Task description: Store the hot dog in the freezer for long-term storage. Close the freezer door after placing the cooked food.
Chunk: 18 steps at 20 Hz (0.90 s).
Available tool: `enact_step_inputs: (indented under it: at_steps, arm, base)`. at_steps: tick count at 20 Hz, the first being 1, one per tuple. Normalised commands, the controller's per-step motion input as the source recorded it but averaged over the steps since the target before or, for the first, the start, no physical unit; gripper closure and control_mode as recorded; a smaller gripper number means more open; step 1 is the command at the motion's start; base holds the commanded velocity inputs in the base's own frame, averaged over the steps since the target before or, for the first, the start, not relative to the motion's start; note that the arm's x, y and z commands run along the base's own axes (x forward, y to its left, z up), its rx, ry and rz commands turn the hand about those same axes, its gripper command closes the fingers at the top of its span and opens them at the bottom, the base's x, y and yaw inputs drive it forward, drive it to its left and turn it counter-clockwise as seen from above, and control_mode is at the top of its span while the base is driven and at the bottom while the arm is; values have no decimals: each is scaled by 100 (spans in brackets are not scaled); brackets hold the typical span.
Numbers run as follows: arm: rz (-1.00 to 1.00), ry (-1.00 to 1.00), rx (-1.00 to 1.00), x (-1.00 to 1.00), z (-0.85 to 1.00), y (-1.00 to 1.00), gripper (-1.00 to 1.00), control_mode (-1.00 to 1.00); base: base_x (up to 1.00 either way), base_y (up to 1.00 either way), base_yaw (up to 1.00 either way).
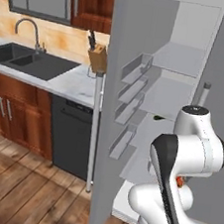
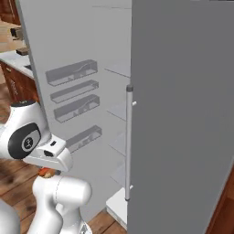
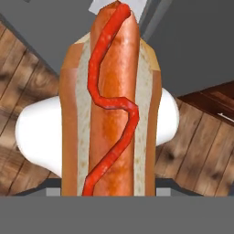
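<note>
The hot dog [image 3: 111,105], a tan bun with a reddish sausage and a red squiggle of topping, stands lengthwise right in front of the hand camera and covers the fingertips. My gripper [image 2: 46,171] is shut on it, low in front of the freezer [image 1: 173,87]; a small orange-red bit of the hot dog [image 1: 179,181] peeks out under the hand. The freezer stands open, its pale grey shelves in view. The freezer door [image 1: 122,60] is swung wide to the left, with clear inner bins [image 2: 75,107] facing the arm.
The plain grey refrigerator door [image 2: 183,114] with its long bar handle [image 2: 128,141] is on the right. To the left are a dark dishwasher [image 1: 70,133], a counter with a knife block [image 1: 97,57] and a sink [image 1: 28,60]. The floor [image 1: 18,191] is wooden.
</note>
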Motion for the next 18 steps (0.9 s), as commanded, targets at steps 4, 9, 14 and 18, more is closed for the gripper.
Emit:
enact_step_inputs:
  at_steps: [4,9,14,18]
  arm:
    - [0,0,0,0,0,0,100,100]
    - [0,0,0,0,0,0,100,100]
    - [0,0,0,0,0,0,100,100]
    - [0,0,0,0,0,0,100,100]
  base:
    - [26,-22,25]
    - [15,-21,24]
    - [11,-39,21]
    - [3,-58,10]
